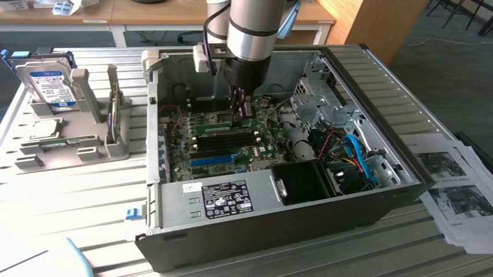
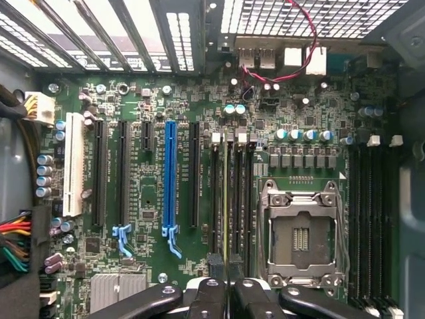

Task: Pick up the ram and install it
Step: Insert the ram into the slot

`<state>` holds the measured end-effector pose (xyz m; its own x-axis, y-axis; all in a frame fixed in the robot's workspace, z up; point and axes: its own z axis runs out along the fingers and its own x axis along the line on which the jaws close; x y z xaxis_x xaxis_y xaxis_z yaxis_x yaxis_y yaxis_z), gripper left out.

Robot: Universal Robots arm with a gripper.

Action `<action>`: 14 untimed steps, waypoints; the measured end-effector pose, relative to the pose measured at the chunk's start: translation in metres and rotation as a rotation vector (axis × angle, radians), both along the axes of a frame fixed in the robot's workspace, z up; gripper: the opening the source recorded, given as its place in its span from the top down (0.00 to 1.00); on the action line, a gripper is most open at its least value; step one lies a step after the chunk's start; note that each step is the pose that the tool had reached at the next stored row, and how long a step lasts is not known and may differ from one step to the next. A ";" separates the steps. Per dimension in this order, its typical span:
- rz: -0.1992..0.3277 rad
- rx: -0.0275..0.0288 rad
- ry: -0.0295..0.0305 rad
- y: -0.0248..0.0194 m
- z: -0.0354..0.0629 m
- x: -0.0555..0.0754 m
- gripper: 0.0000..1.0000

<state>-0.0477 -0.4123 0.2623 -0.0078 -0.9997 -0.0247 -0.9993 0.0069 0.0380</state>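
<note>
Ram (image 2: pixel 226 199) stands on edge, pinched between the fingers of the gripper (image 2: pixel 226 276). It runs along a bank of black memory slots (image 2: pixel 239 199) on the motherboard (image 2: pixel 133 100), either just above one slot or already touching it; I cannot tell which. An empty processor socket (image 2: pixel 302 232) sits just beside that bank. The arm (image 1: pixel 250 29) reaches down into the far half of the open computer case (image 1: pixel 269 199). A grey holder (image 1: pixel 69 153) with a hard drive (image 1: pixel 46 81) lies well apart on the exterior view's left. By my reading, pickup is done and installing is in hand. Seating calls for its lower edge square in the slot and a straight, even press.
</note>
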 end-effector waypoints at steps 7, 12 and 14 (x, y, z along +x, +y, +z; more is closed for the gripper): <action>0.000 0.0002 -0.0005 0.0000 -0.0090 0.000 0.89; 0.000 -0.0001 -0.0004 -0.0001 -0.0091 0.000 0.89; 0.000 0.0001 -0.0004 -0.0001 -0.0092 0.003 0.89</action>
<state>-0.0449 -0.4124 0.2531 -0.0078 -0.9997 -0.0248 -0.9993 0.0068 0.0376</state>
